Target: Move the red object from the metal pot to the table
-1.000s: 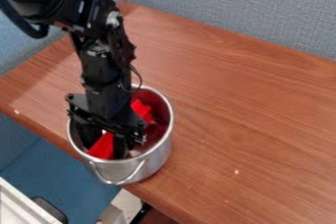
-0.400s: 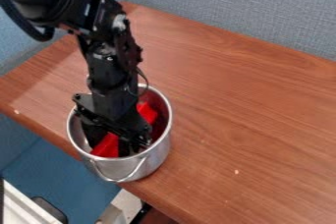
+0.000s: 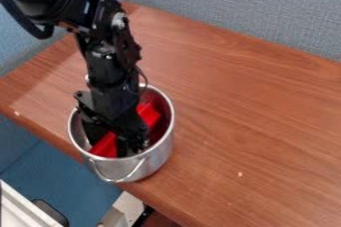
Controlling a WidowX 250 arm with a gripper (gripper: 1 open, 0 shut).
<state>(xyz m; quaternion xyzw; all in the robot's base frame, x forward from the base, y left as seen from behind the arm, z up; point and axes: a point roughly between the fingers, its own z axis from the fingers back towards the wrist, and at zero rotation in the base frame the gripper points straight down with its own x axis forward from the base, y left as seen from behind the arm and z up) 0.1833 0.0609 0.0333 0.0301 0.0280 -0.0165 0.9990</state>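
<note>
The metal pot (image 3: 162, 152) stands near the front left corner of the table (image 3: 253, 102). Inside it lies the red object (image 3: 152, 117), partly covered by the arm. My gripper (image 3: 114, 137) points straight down into the pot. Its black fingers (image 3: 139, 134) stand apart, low inside the pot over the red object. They look open, and I see no grip on the object. The fingertips and the pot's bottom are hidden behind the gripper body.
The black arm (image 3: 80, 17) comes in from the upper left over the table's left part. The table's front edge runs just below the pot, with a white object (image 3: 127, 209) under it. Bare wood stretches to the right of the pot.
The gripper has risen a little in the pot. The pot and the red object have shifted slightly toward the back.
</note>
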